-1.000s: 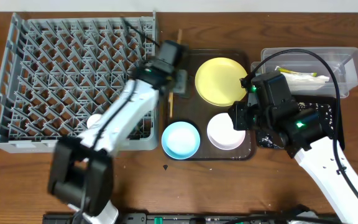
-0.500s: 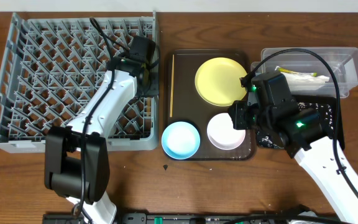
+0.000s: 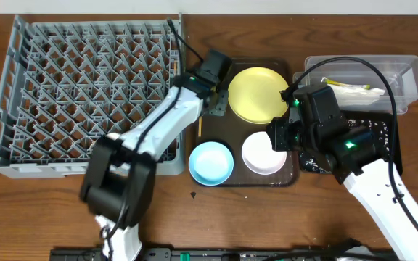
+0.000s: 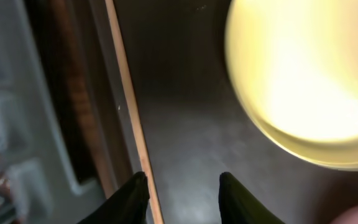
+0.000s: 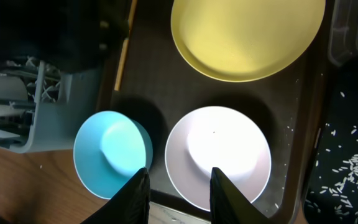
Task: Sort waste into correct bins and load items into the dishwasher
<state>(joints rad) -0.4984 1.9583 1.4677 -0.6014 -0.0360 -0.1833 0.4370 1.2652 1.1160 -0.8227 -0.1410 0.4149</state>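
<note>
Chopstick lies below the left pincer's parted jaws.

A robot test bench: dish rack on wooden table.

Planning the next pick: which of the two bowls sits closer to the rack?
The light blue bowl; it lies right beside the grey rack, while the white bowl sits farther off.

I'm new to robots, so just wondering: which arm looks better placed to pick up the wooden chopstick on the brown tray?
Left. The left gripper, open, hangs right over the chopstick; the right gripper hovers over the white bowl, further away.
</note>
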